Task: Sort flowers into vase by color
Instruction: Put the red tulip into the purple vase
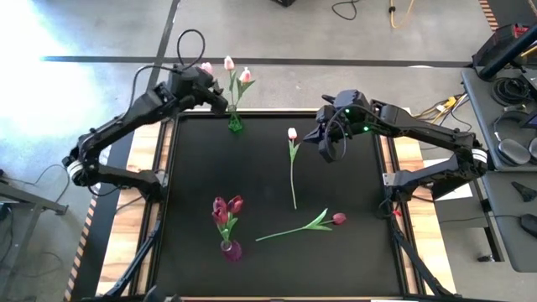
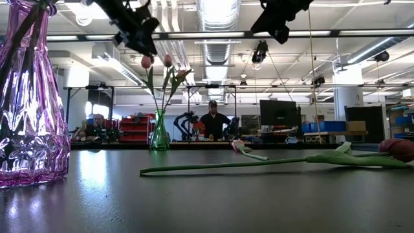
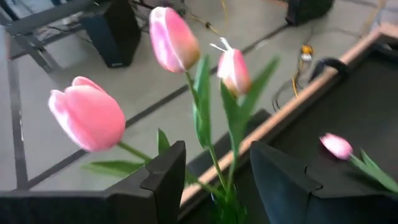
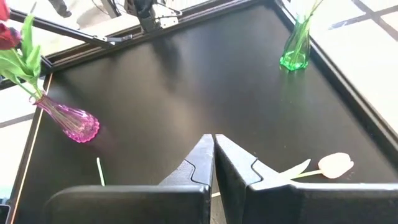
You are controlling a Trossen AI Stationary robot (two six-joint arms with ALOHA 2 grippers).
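- Two tulips lay loose on the black table (image 1: 193,168), so the sorting was, by my reading, most of the way done.
- Three pink tulips (image 1: 228,64) stood in the green vase (image 1: 236,124) at the table's far edge, stems gathered in its narrow neck, heads fanned apart.
- Three dark red tulips (image 1: 226,207) stood in the purple vase (image 1: 231,249), well apart from the green vase toward the near edge; the colours looked deliberately separated.
- One pale tulip (image 1: 292,134) lay flat to the right of the green vase, its stem running toward the near edge; it likely belonged with the pinks.
- One dark red tulip (image 1: 338,219) lay farther from the green vase, to the right of the purple one, its stem pointing toward that vase.
- Left gripper (image 1: 220,101) hung just beside the green vase's blooms with fingers (image 3: 163,180) spread and nothing between them, perhaps just clear of the bunch.
- Right gripper (image 1: 329,153) hovered near the pale tulip's head, fingers pressed together and holding nothing; the wrist view showed that head just beyond them, though how close they stood to it was hard to judge.
- People showed in the room beyond the table, behind the green vase.
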